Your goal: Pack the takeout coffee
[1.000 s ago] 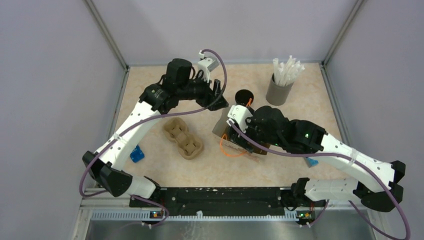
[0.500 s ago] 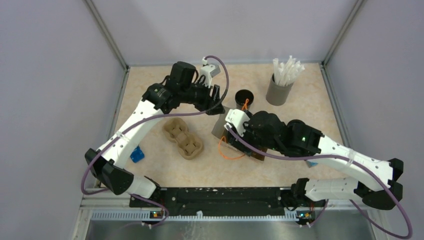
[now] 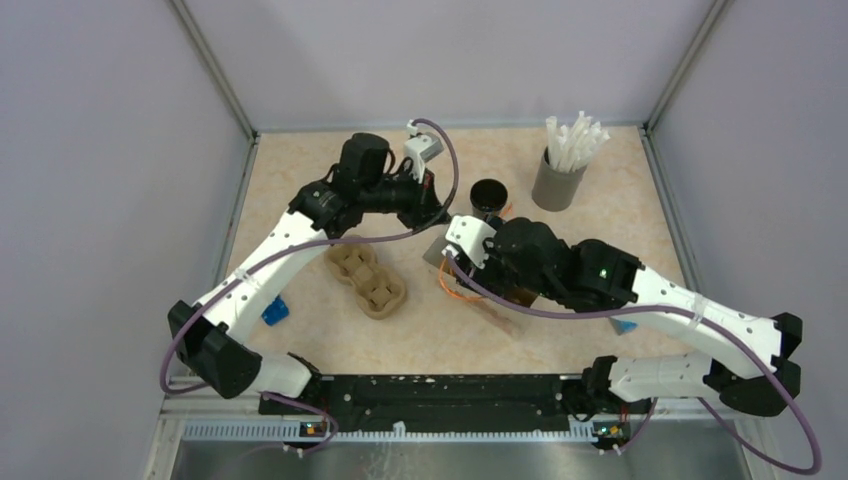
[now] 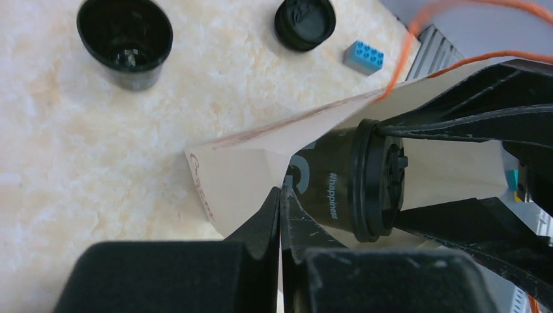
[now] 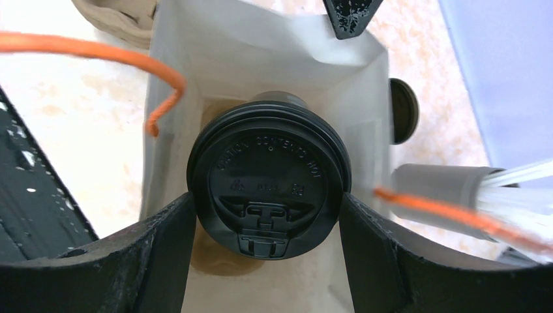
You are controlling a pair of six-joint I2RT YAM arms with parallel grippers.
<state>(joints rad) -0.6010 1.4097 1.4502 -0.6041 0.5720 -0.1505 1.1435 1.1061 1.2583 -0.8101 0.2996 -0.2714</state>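
I'm running this from a robotics lab cell: plain grey walls in metal framing box in a stone-patterned tabletop. Two cabled white arms are bolted to a black rail at its near edge.

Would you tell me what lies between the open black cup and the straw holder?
Nothing: in the top view only bare table separates the open black cup from the straw holder.
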